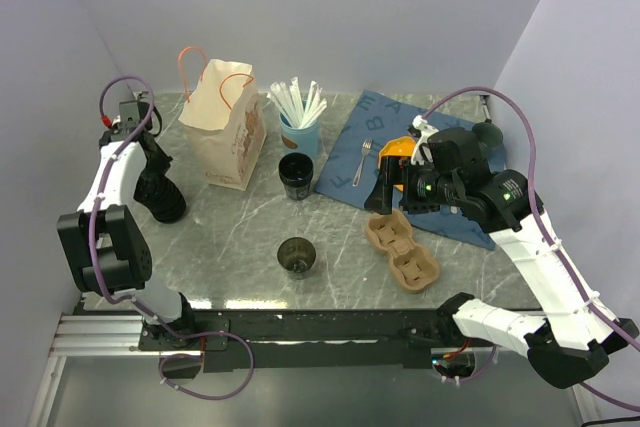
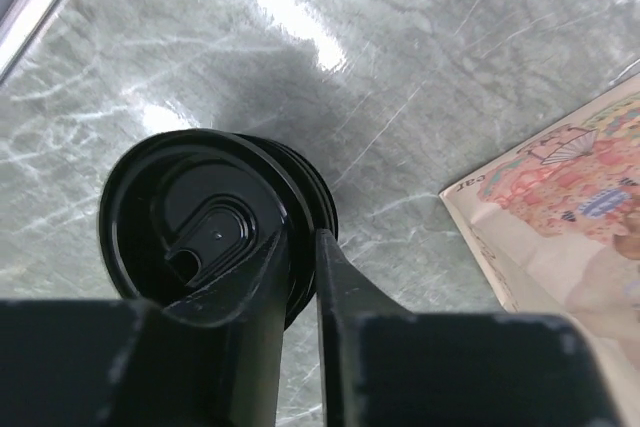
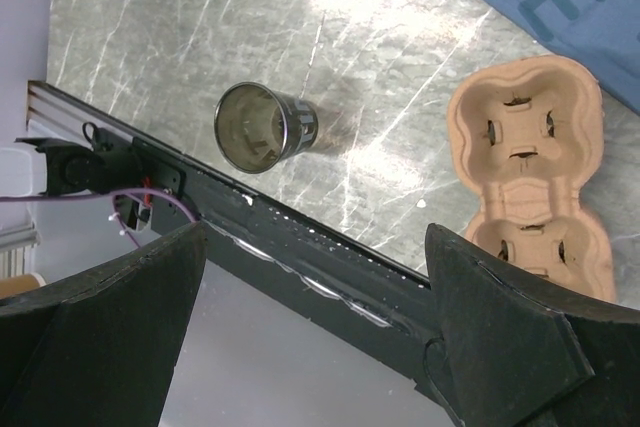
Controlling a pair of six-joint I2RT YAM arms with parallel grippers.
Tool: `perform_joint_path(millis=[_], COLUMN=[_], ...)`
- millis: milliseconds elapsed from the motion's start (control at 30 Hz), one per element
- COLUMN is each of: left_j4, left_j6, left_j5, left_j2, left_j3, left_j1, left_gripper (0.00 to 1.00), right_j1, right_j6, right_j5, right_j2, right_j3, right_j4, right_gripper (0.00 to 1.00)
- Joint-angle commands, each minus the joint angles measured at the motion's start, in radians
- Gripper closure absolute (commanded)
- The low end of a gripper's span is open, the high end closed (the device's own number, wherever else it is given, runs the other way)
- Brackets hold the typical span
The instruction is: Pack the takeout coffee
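A stack of black lids sits on the table at the far left, left of the bag and well apart from the cups. My left pincer is on it from above. In the left wrist view I look down onto its top lid. One finger lies across the right part of the lid. The other sits just outside the lid's right edge, so the right rim falls in the slit between them. My jaws stand close together with only a narrow gap, and I cannot tell whether they are actually pinching the rim. A corner of the bag shows to the right of the stack, not touching it.

My right pincer hangs above the right half of the table, just by the far end of the carrier. Its jaws are wide apart with nothing between them. In the right wrist view the mug stands to the left of the carrier, both close to the near edge. The carrier lies at the near edge of the blue cloth, which holds a fork and something orange. Between bag and cloth stands the straw cup, with a lidless black cup just nearer than it.
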Motion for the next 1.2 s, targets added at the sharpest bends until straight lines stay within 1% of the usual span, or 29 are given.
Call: perform_joint_path(millis=[0,33,133,333,467,600,667,733,800,900,933,1000,1033,1067,1100,1133,1167], left_j4=[-0.016,-0.021,-0.034,-0.108,-0.163,-0.225,-0.214,-0.211,-0.228,-0.266,-0.268,-0.243,-0.22,-0.185,-0.075,-0.017,0.049], left_j6=[0.026,0.027,0.032,0.007,-0.001,-0.007,-0.014,-0.03,-0.043,-0.076,-0.083,-0.097,-0.124,-0.145,-0.219,-0.271,-0.331], left_j5=[-0.039,-0.047,-0.059,-0.091,-0.118,-0.073,-0.029,0.04,0.077,0.183,0.28,0.391,0.539,0.616,0.708,0.837,0.893], left_j2=[-0.007,-0.007,-0.015,-0.015,-0.056,-0.127,-0.163,-0.222,-0.272,-0.343,-0.363,-0.433,-0.462,-0.533,-0.57,-0.61,-0.68], left_j3=[0.069,0.082,0.106,0.164,0.21,0.253,0.215,0.186,0.187,0.224,0.225,0.21,0.196,0.175,0.111,0.075,0.039], left_j1=[0.002,0.002,0.002,0.002,0.001,-0.017,-0.071,-0.102,-0.136,-0.153,-0.154,-0.156,-0.156,-0.156,-0.156,-0.156,-0.156], left_gripper=[0.83,0.85,0.89,0.93,0.96,0.98,0.99,0.99,0.99,0.98,0.99,0.99,0.99,0.99,0.99,0.99,0.99], right_j1=[-0.002,-0.002,0.0,0.0,0.002,0.0,-0.002,0.0,-0.002,0.0,-0.002,0.0,0.002,0.0,0.0,0.0,0.002], right_j6=[-0.009,-0.01,-0.007,-0.009,-0.017,-0.012,-0.012,-0.01,-0.013,-0.009,-0.004,0.022,0.034,0.051,0.093,0.117,0.168], right_j5=[0.017,0.017,0.014,0.003,-0.009,-0.035,-0.056,-0.076,-0.102,-0.151,-0.17,-0.236,-0.263,-0.289,-0.343,-0.363,-0.386], right_j2=[-0.015,-0.015,-0.017,-0.014,-0.009,-0.012,-0.017,-0.025,-0.035,-0.057,-0.061,-0.083,-0.098,-0.107,-0.113,-0.129,-0.135], right_j3=[0.012,0.012,0.009,0.015,0.029,0.034,0.028,0.015,0.021,0.029,0.029,0.012,0.0,-0.03,-0.047,-0.066,-0.104], right_j4=[0.027,0.027,0.032,0.033,0.026,0.018,0.016,0.018,0.022,0.076,0.096,0.191,0.238,0.333,0.392,0.444,0.566], right_gripper=[0.03,0.03,0.03,0.03,0.03,0.03,0.03,0.03,0.03,0.03,0.03,0.03,0.04,0.05,0.05,0.07,0.09])
